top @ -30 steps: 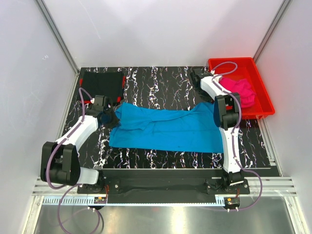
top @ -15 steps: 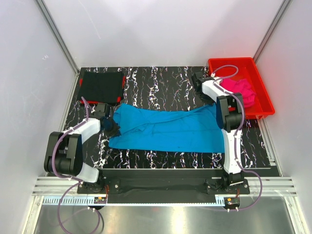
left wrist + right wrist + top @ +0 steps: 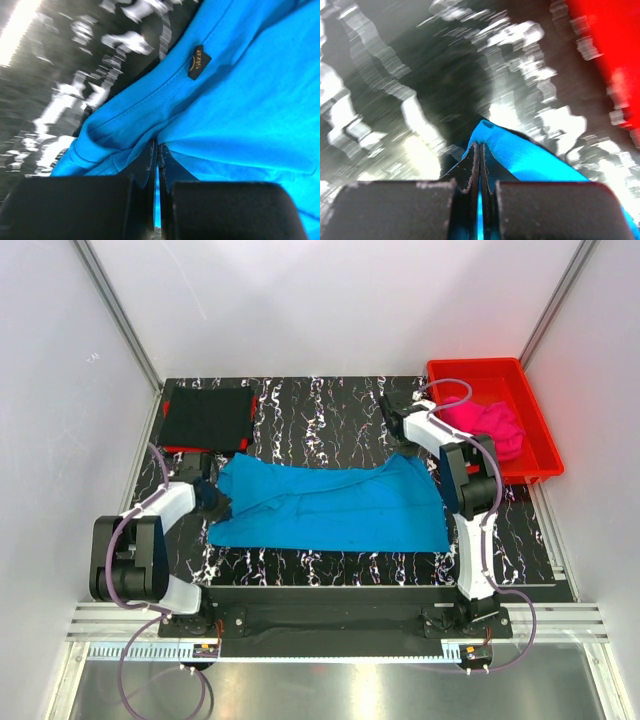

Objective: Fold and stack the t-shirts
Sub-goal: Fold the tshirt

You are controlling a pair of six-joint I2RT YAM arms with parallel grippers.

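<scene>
Blue shirt (image 3: 330,505) lies spread on the table (image 3: 320,410); left gripper (image 3: 156,150) pinches it near the collar, right gripper (image 3: 479,150) seemingly a corner.

From above, the light falls bright and even, shadows soft, all sharp. My wrist views smear: the counter (image 3: 380,100) streaks with motion blur, and my right gripper (image 3: 479,150) looms dark, unfocused.

Red plastic bin (image 3: 505,380) at the far right corner of the black marbled tabletop (image 3: 320,405).
</scene>
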